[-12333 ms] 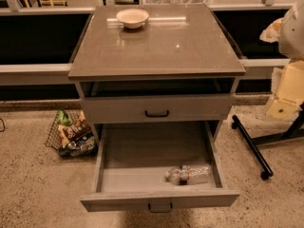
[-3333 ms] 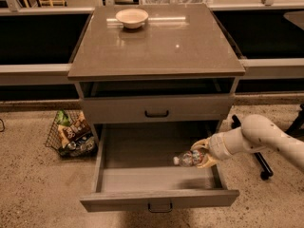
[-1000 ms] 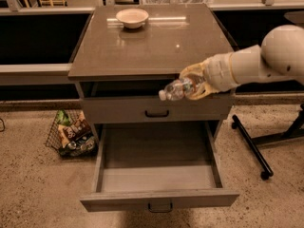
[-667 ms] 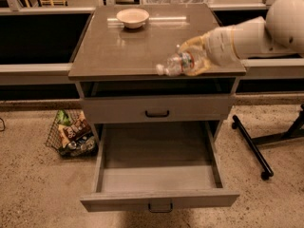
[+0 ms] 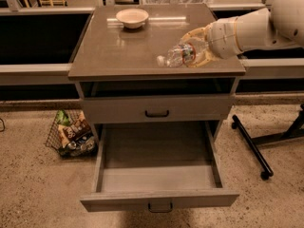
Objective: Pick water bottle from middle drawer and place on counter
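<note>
My gripper [image 5: 194, 49] reaches in from the right and is shut on the water bottle [image 5: 180, 54], a small clear crinkled bottle with a reddish label band. The bottle lies nearly level, cap pointing left, over the right front part of the counter [image 5: 118, 51]. I cannot tell whether it touches the top. The middle drawer [image 5: 159, 177] is pulled out wide below and its floor shows nothing inside. My white arm [image 5: 256, 25] stretches away to the upper right.
A beige bowl [image 5: 132, 17] sits at the back of the counter. A shut grey drawer front [image 5: 156, 109] with a black handle is one tier up. A wire basket of snack packs [image 5: 72, 133] stands on the floor at left. A black wheeled stand leg [image 5: 251, 148] lies at right.
The bottle has gone from the drawer floor up past the cabinet front to over the counter, held in my gripper. The drawer stays open and now holds nothing.
</note>
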You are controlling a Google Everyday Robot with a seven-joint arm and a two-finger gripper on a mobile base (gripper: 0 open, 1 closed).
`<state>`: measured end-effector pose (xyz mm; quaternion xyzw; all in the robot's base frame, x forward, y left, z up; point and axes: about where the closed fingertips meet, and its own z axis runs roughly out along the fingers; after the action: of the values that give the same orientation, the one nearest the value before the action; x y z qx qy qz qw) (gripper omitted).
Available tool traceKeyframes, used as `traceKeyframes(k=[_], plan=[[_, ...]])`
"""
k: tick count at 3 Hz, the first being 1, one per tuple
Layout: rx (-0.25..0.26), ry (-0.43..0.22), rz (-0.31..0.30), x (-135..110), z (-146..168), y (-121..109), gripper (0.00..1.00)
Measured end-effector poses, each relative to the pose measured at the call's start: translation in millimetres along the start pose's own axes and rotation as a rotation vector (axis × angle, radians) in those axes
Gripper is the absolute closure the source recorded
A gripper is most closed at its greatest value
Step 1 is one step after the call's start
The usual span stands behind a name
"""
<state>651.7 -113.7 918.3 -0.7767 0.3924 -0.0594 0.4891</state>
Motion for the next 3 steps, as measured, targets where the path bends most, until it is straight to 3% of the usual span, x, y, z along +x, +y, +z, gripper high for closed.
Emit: traceKeyframes(k=[1, 2, 3], plan=[[0.078, 0.030, 0.037, 13.5, 5.3, -23.0, 1.00], [0.197, 0.059, 0.196, 43.8, 11.5, -56.9, 1.00], [0.269, 0.062, 0.373, 69.8, 17.2, -61.4, 1.00]])
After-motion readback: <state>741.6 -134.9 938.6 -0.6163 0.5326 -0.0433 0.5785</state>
